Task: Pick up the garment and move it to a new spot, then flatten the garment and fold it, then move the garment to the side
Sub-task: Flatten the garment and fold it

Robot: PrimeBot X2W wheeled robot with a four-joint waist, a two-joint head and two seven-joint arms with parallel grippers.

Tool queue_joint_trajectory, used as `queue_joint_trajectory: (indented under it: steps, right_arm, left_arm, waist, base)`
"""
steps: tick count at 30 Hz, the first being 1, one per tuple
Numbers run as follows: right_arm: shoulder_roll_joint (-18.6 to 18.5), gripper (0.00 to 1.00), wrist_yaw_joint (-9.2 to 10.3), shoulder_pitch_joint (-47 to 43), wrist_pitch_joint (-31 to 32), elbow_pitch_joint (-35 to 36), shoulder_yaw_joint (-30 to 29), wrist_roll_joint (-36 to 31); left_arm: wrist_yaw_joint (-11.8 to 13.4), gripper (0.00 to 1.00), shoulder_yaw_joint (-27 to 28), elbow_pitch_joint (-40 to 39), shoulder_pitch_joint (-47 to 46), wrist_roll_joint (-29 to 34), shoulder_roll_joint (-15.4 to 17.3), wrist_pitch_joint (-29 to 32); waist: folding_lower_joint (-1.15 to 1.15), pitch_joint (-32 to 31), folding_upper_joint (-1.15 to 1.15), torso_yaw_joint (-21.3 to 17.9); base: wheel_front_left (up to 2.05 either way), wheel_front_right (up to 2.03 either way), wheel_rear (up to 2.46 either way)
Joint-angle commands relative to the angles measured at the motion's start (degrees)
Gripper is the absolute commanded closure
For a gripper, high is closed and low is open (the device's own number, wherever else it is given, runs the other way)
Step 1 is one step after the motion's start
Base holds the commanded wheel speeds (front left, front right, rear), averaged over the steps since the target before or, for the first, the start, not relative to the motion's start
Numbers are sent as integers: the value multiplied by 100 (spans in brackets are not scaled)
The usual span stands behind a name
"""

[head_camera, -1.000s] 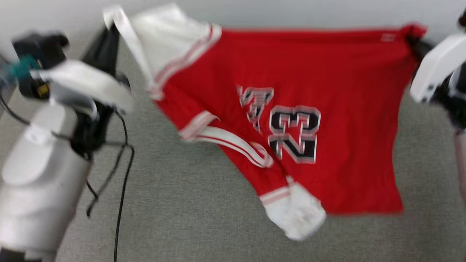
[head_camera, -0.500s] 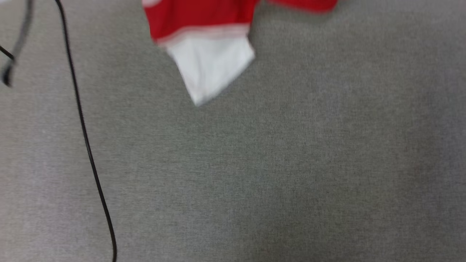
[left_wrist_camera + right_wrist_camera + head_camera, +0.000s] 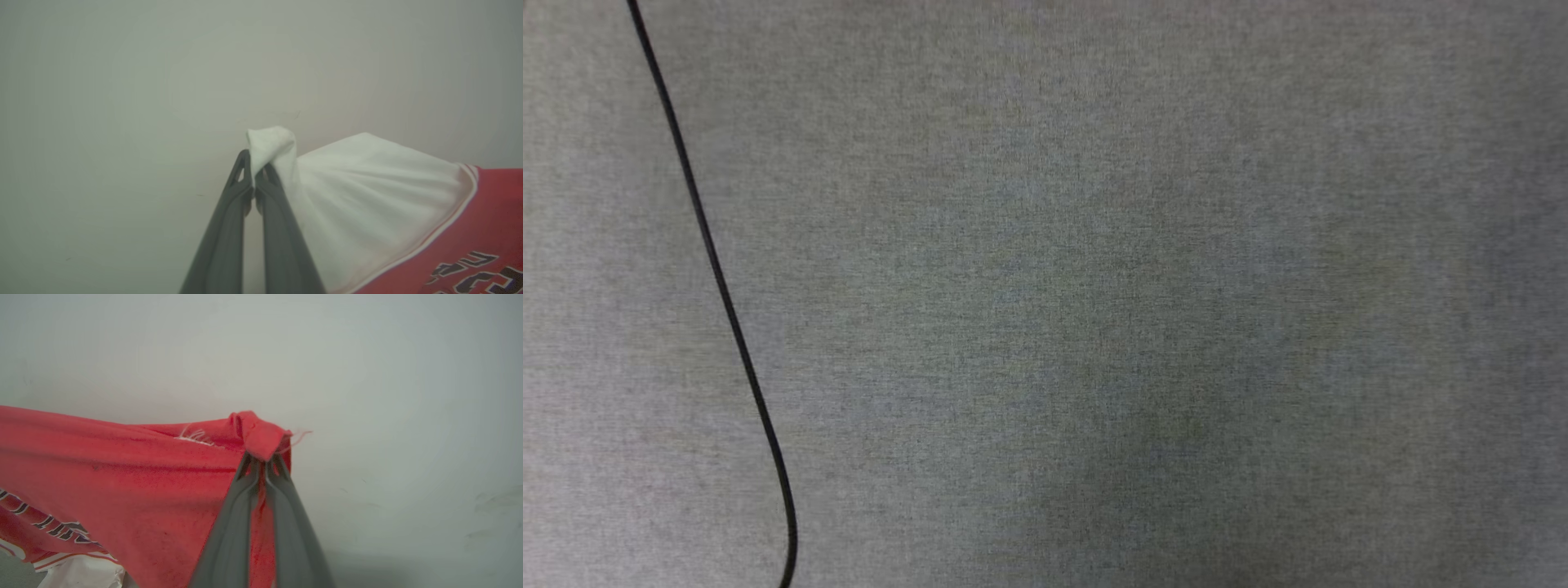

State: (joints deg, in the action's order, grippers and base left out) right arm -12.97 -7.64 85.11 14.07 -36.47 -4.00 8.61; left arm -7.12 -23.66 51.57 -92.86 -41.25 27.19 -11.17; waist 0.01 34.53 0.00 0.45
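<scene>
Your head view has dropped off the shirt (image 3: 496, 212) onto grey surface (image 3: 1094, 327), cable (image 3: 719, 278) at nine o'clock. Left gripper (image 3: 254, 179) pinches a sleeve (image 3: 367, 196), right gripper (image 3: 263, 465) a red corner: mid-carry.

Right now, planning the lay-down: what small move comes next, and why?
Probably lower both arms together onto the grey surface, right of the black cable: the left gripper pinches the garment by its white sleeve, the right gripper by a red corner, cloth spread between.

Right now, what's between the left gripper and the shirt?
Nothing: in the left wrist view the left gripper pinches the garment directly, by its white sleeve.
</scene>
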Motion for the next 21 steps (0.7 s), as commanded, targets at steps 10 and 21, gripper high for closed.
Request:
queue_joint_trajectory:
  steps: [10, 21]
  right_arm:
    - [-91, 100, 22, -391, -309, -590, 338, 365]
    - [-359, 100, 22, -2199, -392, -322, 959, 1025]
  left_arm:
    - [-29, 100, -302, 258, 769, -630, -133, 5]
    - [-27, 100, -696, -205, 2668, -1311, 123, -76]
  waist:
    - [-1, 92, 0, 111]
    - [-1, -949, 0, 208]
  base:
    - [0, 0, 0]
    - [0, 0, 0]
